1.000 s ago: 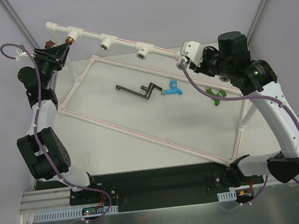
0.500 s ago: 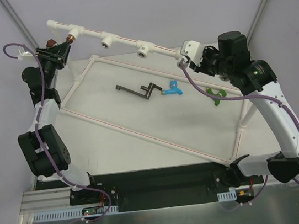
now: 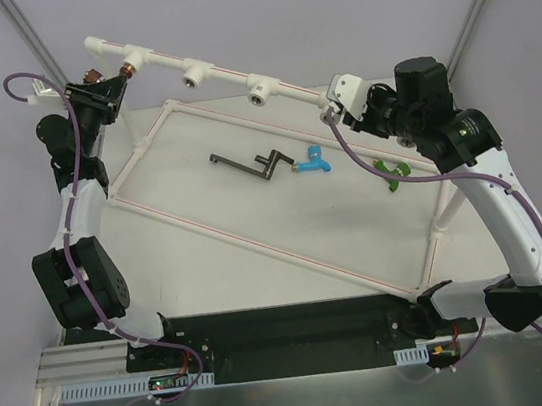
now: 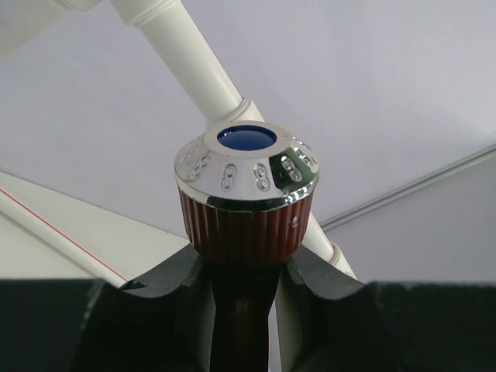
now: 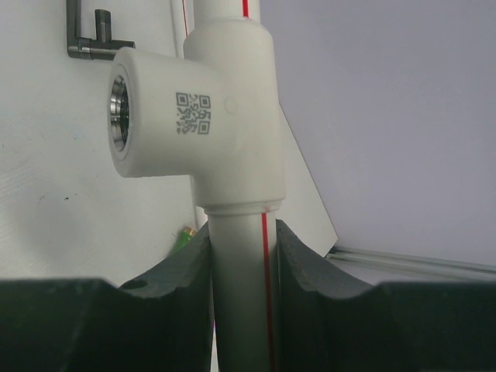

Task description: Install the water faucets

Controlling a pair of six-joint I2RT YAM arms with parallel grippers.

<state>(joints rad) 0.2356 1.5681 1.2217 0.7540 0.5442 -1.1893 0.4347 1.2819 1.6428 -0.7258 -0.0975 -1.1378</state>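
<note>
While tight in left hand (image 4: 242, 267), red-brown chrome-knobbed faucet (image 4: 246, 205); right hand (image 5: 242, 252) tight round pipe (image 5: 232, 147).

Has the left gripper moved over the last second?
Yes, slightly. The left gripper, shut on the red-brown faucet, has turned a little at the white pipe frame's leftmost socket.

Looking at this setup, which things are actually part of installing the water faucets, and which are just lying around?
Part of the job:
red-brown faucet, held in the left gripper
blue faucet and green faucet, lying loose
white pipe frame with its sockets, clamped by the right gripper
dark bent faucet, beside the blue faucet, untouched

Just lying about:
nothing
</note>
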